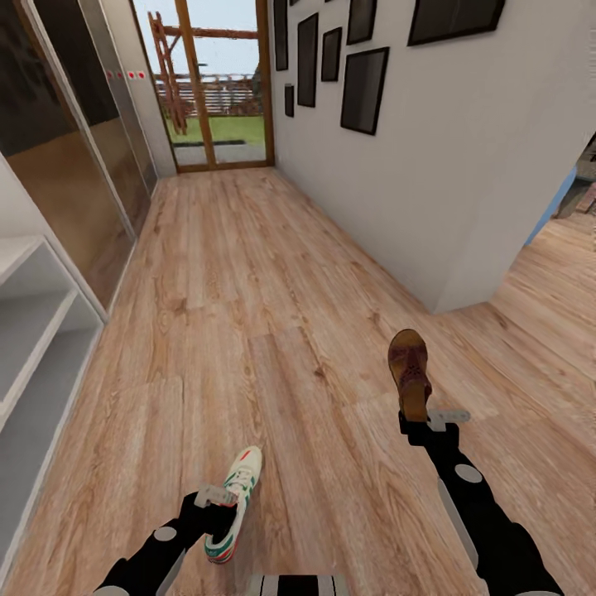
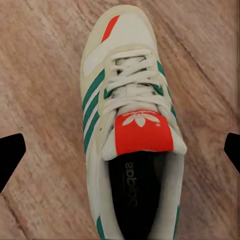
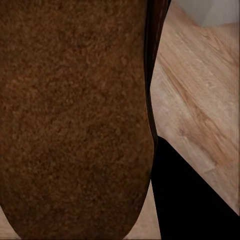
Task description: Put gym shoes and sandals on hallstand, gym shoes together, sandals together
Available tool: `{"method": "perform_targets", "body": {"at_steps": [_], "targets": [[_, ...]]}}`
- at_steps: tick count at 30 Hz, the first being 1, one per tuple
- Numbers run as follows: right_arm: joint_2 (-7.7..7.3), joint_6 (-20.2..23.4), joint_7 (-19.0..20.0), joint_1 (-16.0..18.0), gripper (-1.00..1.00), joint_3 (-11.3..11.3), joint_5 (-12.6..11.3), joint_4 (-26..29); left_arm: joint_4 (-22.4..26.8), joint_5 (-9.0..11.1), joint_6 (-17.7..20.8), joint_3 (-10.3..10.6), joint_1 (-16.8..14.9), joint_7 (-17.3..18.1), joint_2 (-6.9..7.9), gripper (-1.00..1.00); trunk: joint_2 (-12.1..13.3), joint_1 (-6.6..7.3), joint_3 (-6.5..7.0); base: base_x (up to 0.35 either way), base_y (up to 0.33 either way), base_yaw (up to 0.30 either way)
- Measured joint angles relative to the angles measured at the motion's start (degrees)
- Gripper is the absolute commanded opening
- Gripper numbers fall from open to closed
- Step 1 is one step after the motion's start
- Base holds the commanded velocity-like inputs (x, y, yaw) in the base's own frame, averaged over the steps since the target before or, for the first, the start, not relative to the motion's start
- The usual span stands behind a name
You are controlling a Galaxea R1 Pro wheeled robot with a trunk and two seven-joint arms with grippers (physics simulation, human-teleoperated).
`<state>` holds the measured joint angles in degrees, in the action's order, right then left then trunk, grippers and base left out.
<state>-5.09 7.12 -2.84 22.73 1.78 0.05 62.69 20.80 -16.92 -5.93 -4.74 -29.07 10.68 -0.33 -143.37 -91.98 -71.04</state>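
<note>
With a shoe in my right claw and the left empty, I mean to carry two things at once so that one trip to the rack [image 1: 33,331] does for both. My left gripper [image 1: 217,507], at the lower left of the head view, is open above a sneaker [image 1: 236,501]; the toe points up the frame and the shoe rests on the floor, sole down, which should let me set it flat. From the left wrist the sneaker [image 2: 130,125] lies between my fingertips [image 2: 10,155], whose dark tips show at either edge beside the collar. My right gripper [image 1: 426,424], at the lower right, is clamped on the heel end of a sandal [image 1: 410,368], whose toe points away up the frame. From the right wrist the sandal [image 3: 75,115] shows as a wide brown surface close to the lens, with one dark finger [image 3: 185,195] beside it. Only the sandal is off the floor [image 1: 248,290], I judge, since nothing else supports it but my grip. The rack stands at the left edge of the head view, its pale shelves open toward me, well apart from both shoes, so a turn left looks the likely move once the sneaker is gripped too.
</note>
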Motion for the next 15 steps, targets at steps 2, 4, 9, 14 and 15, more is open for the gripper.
{"method": "perform_targets", "body": {"at_steps": [2,4,9,14,15], "targets": [[0.05,0.0,0.0,0.0,-1.0,0.0,0.0,0.0,-0.1,0.0,-1.6,0.0,0.0,0.0,-0.05,1.0,0.0,-0.05,-0.45,0.0,0.0,-0.057],[0.1,0.0,0.0,0.0,-1.0,0.0,0.0,0.0,-0.2,0.0,-5.2,0.0,0.0,-0.2,-0.51,1.0,-0.1,-0.1,-0.89,0.0,0.0,-0.125],[0.1,0.0,0.0,0.0,-1.0,0.0,0.0,0.1,-0.2,0.0,-5.6,0.0,0.0,-0.3,-0.52,1.0,-0.1,-0.23,-2.0,0.0,0.0,-0.22],[0.15,0.0,0.0,0.0,-1.0,0.0,0.0,0.1,-0.2,0.0,-5.8,0.0,0.1,-0.3,-0.5,1.0,-0.1,-0.23,-2.01,0.0,0.0,-0.113],[0.16,0.0,0.0,0.0,-1.0,0.0,0.0,0.1,-0.2,0.0,-5.9,0.0,0.1,-0.3,-0.48,1.0,-0.1,-0.23,-2.01,0.0,0.0,-0.036]]}}
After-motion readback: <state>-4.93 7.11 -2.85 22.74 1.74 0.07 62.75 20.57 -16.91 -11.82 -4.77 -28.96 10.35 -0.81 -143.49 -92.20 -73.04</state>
